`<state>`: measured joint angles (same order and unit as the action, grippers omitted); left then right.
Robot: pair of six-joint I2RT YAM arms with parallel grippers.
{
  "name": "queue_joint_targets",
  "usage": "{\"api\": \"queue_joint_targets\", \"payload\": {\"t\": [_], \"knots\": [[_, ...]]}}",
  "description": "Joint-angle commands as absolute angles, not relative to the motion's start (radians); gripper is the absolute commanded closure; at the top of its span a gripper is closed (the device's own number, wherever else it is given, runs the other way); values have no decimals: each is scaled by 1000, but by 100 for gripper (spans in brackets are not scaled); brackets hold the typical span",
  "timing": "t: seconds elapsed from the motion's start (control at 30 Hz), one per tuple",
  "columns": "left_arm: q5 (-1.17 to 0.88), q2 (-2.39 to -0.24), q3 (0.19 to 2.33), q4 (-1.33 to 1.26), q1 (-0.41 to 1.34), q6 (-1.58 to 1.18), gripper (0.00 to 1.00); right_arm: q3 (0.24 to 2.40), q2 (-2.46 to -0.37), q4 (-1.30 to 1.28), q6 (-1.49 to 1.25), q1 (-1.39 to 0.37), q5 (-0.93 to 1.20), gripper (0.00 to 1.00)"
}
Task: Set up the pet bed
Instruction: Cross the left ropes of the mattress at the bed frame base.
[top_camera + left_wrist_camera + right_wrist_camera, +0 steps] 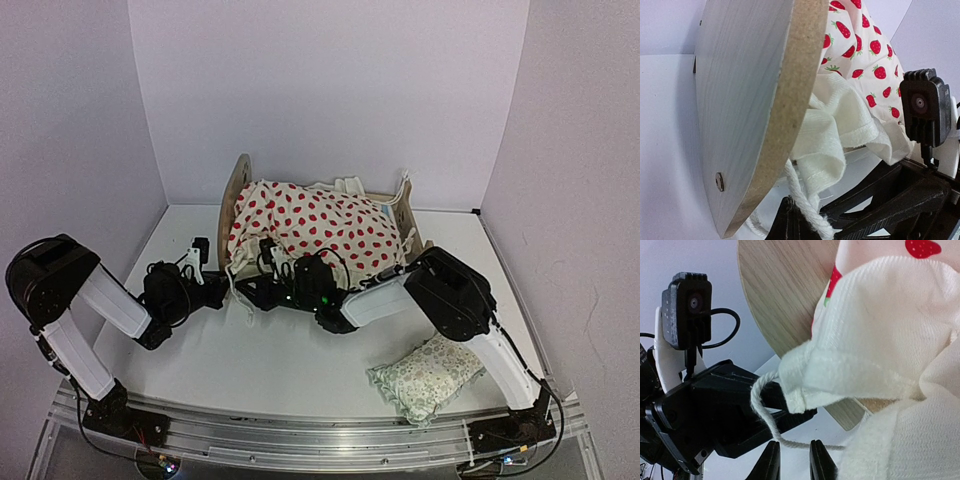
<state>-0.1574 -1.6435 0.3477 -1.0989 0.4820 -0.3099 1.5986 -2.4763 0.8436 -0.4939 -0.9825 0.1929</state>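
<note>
your right gripper (795,462) stands narrow, its two fingers (771,462) a slim gap apart. a thin cord (762,410) crosses that gap right at the tips, and the fingers are not pinching it. from there the cord climbs to a corner of cream cloth (805,375) that hangs off the cushion's (320,225) edge.

just beside that corner is your left gripper (785,412), black, with its tip under the cloth and the cord passing close by it. it is shut, though you cannot tell from any view whether it is clamped on something thin.

from above, your two grippers meet at the near left corner of the bed (238,195), just in front of the headboard (745,100). the headboard stands upright, with the cream cloth bunched against its edge.

the bed sits at the far middle of the table (300,370), close to the back wall, headboard on the left and footboard (405,215) on the right. the red-spotted cushion is heaped on top, bulging above the frame and hiding the base.

the pillow (428,375) lies flat on the table at the near right, beside your right arm and well apart from the bed.
</note>
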Motion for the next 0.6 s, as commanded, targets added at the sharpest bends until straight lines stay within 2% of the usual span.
{"api": "queue_joint_targets", "payload": {"t": [0.0, 0.13, 0.27, 0.37, 0.47, 0.57], "knots": [[-158, -1604, 371, -1083, 486, -293, 100, 1581, -2408, 856, -473, -986, 149, 78], [-158, -1595, 399, -992, 486, -278, 96, 1502, -2357, 781, -454, -986, 32, 77], [-140, -1586, 384, -974, 486, -278, 90, 1465, -2300, 580, -394, -1013, -31, 72], [-116, -1585, 372, -971, 486, -280, 85, 1483, -2290, 446, -353, -1057, -86, 64], [-107, -1596, 369, -976, 486, -280, 84, 1567, -2321, 287, -302, -1106, -148, 54], [-105, -1605, 368, -986, 486, -283, 84, 1640, -2366, 190, -289, -1121, -202, 49]]}}
